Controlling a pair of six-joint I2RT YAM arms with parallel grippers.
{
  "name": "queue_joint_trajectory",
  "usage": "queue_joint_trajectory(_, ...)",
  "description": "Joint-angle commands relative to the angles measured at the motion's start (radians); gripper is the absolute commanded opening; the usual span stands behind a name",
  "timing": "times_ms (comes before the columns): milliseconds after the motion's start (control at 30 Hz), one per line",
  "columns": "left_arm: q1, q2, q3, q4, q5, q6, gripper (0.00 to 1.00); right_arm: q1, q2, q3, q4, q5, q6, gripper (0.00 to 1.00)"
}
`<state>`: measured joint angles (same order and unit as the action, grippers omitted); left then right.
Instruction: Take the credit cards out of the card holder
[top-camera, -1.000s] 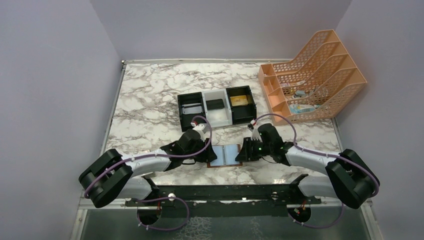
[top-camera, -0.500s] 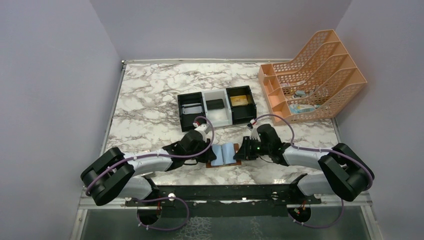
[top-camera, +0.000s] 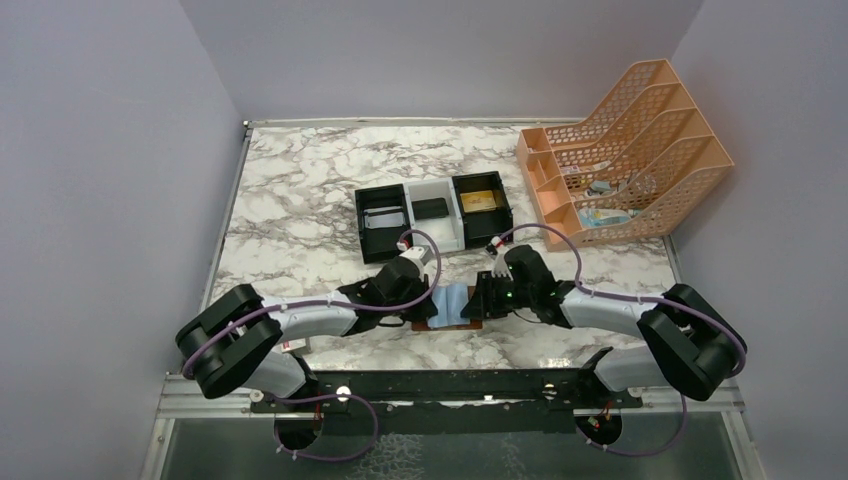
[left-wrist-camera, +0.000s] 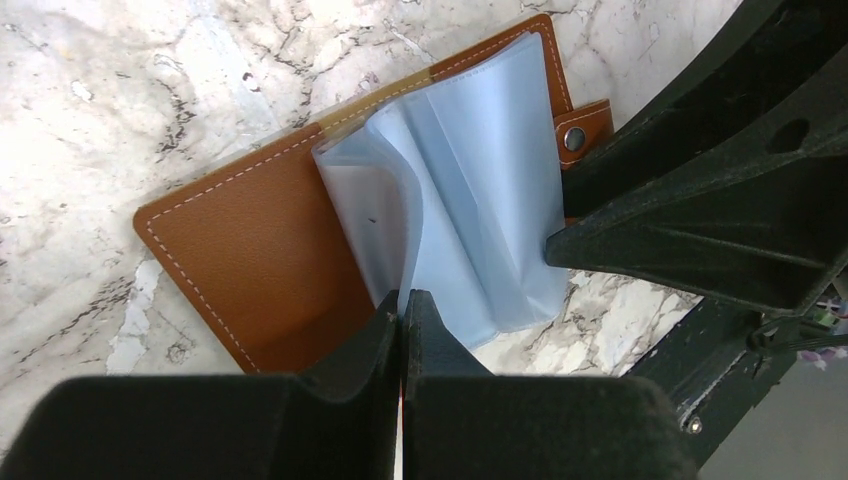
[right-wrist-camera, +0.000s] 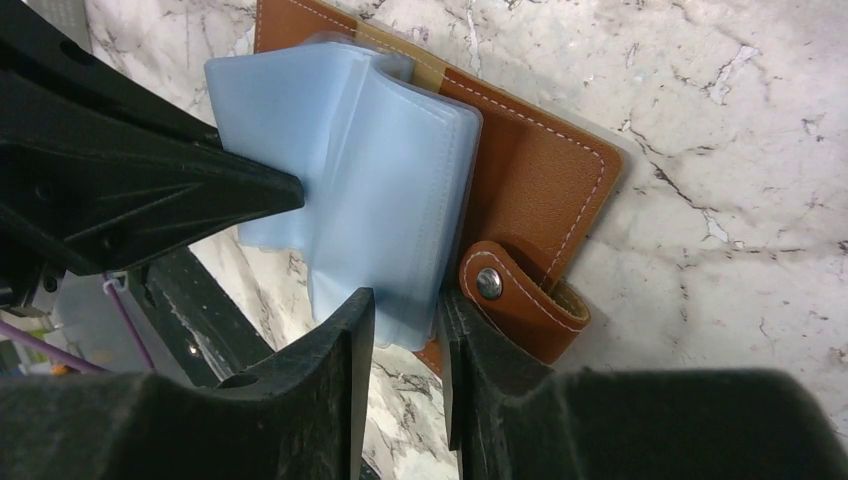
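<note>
The brown leather card holder lies open on the marble between both arms, its blue-grey sleeves bunched upward. My left gripper is shut on the edge of one thin sleeve; in the top view it is at the holder's left side. My right gripper has its jaws part open round the sleeve stack next to the snap tab; in the top view it is at the holder's right side. A gold card and a dark card lie in the tray. No card shows in the sleeves.
The black-white-black tray stands just behind the grippers. An orange file rack stands at the back right. A black metal rail runs along the near table edge, close under both wrists.
Both grippers have moved inward toward each other over the holder. The blue-grey sleeves have been pushed together and lifted into a bunch between them.
</note>
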<state>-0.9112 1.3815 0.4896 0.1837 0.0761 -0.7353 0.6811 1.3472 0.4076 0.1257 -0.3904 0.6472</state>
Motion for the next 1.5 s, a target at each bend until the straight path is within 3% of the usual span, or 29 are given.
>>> queue_joint_trajectory(0, -0.032, 0.036, 0.028, -0.042, -0.036, 0.030, 0.00, 0.025, 0.030, 0.040, -0.062, 0.076, -0.036, 0.31)
queue_joint_trajectory(233, -0.059, 0.037, 0.066, -0.121, -0.104, 0.044, 0.00, 0.091, 0.075, 0.112, -0.129, 0.178, -0.044, 0.27)
queue_joint_trajectory(433, -0.072, -0.017, 0.064, -0.178, -0.158, 0.052, 0.00, 0.094, 0.003, 0.153, -0.248, 0.262, -0.107, 0.31)
queue_joint_trajectory(600, -0.073, -0.112, 0.056, -0.251, -0.199, 0.061, 0.13, 0.095, -0.107, 0.195, -0.335, 0.299, -0.135, 0.37)
queue_joint_trajectory(633, -0.073, -0.132, 0.058, -0.274, -0.211, 0.061, 0.17, 0.095, -0.131, 0.199, -0.352, 0.322, -0.135, 0.42)
queue_joint_trajectory(700, -0.072, -0.181, 0.056, -0.319, -0.249, 0.055, 0.36, 0.095, -0.186, 0.208, -0.378, 0.360, -0.141, 0.52)
queue_joint_trajectory(767, -0.072, -0.232, 0.048, -0.349, -0.283, 0.051, 0.48, 0.095, -0.247, 0.212, -0.391, 0.401, -0.150, 0.59)
queue_joint_trajectory(867, -0.072, -0.318, 0.044, -0.392, -0.333, 0.044, 0.68, 0.095, -0.329, 0.217, -0.386, 0.480, -0.177, 0.63)
queue_joint_trajectory(967, -0.072, -0.400, 0.058, -0.444, -0.380, 0.054, 0.80, 0.095, -0.407, 0.234, -0.372, 0.593, -0.224, 0.68)
queue_joint_trajectory(1100, -0.072, -0.503, 0.079, -0.428, -0.389, 0.156, 0.88, 0.094, -0.527, 0.198, -0.229, 0.733, -0.365, 0.84)
queue_joint_trajectory(1200, -0.072, -0.566, 0.102, -0.420, -0.457, 0.218, 0.99, 0.095, -0.612, 0.159, -0.096, 0.798, -0.475, 0.90)
queue_joint_trajectory(1333, -0.071, -0.589, 0.137, -0.415, -0.606, 0.309, 0.99, 0.094, -0.669, 0.089, 0.137, 0.875, -0.635, 0.92)
queue_joint_trajectory(1467, -0.056, -0.536, 0.195, -0.430, -0.752, 0.387, 0.99, 0.095, -0.623, 0.026, 0.418, 0.963, -0.813, 0.93)
